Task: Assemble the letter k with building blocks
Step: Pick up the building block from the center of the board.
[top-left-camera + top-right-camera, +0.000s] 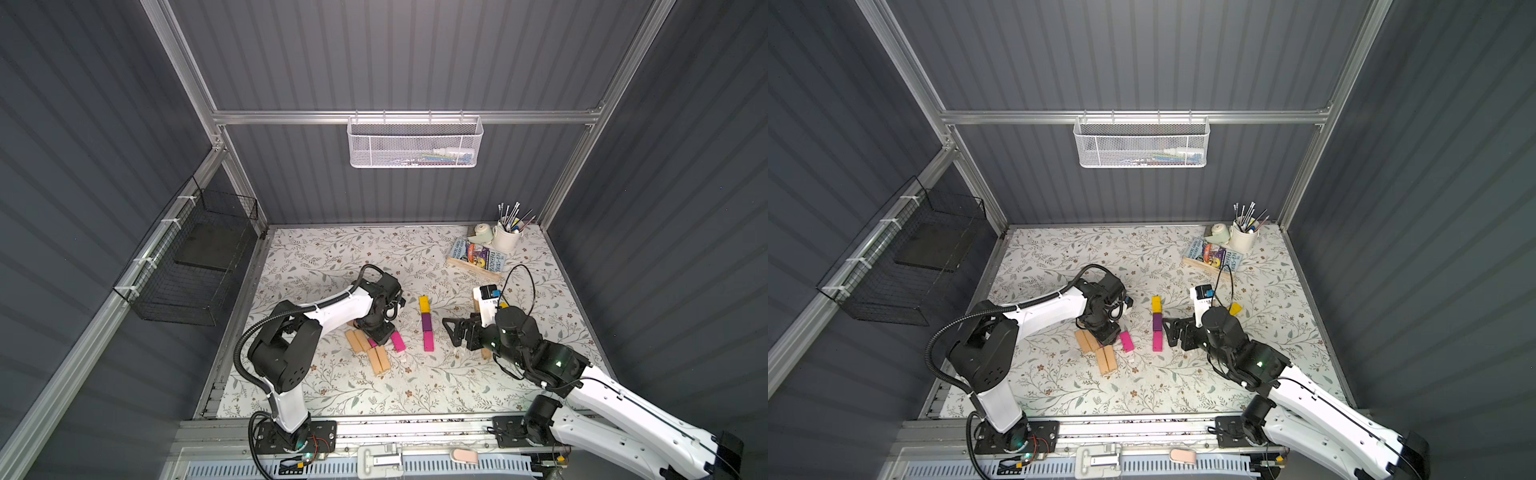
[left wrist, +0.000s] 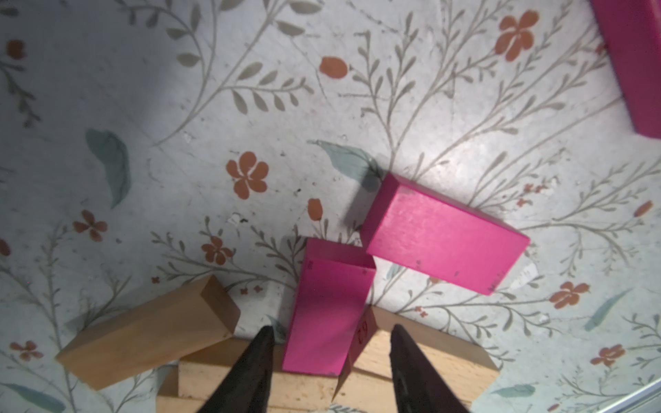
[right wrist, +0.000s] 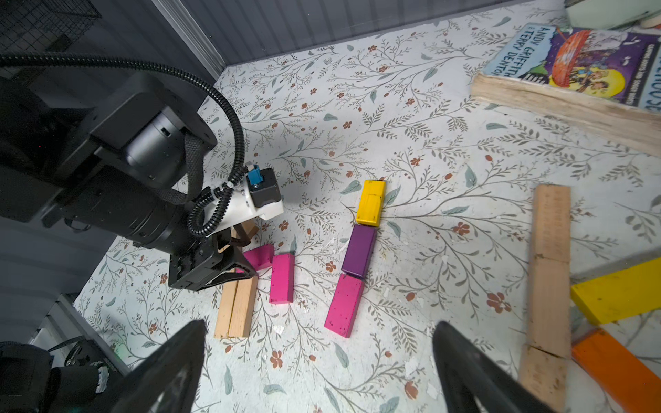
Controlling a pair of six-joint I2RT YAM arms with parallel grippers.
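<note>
A yellow block (image 1: 424,304), a purple block (image 1: 426,321) and a magenta block (image 1: 428,341) lie end to end in a straight column mid-table. To their left, my left gripper (image 2: 331,332) points down over a heap of tan blocks (image 1: 380,360). Its jaws straddle a tilted magenta block (image 2: 329,311) that leans on the tan ones, with a gap showing on each side. Another magenta block (image 2: 443,237) lies flat just beyond. My right gripper (image 3: 321,325) hovers open and empty right of the column. More tan bars (image 3: 549,250), a yellow block (image 3: 618,296) and an orange block (image 3: 615,368) lie near it.
A book on a wooden tray (image 1: 478,253), a white mug of brushes (image 1: 507,237) and a tape roll (image 1: 482,232) sit at the back right. A white mesh basket (image 1: 415,141) hangs on the back rail, a black wire basket (image 1: 187,257) on the left wall.
</note>
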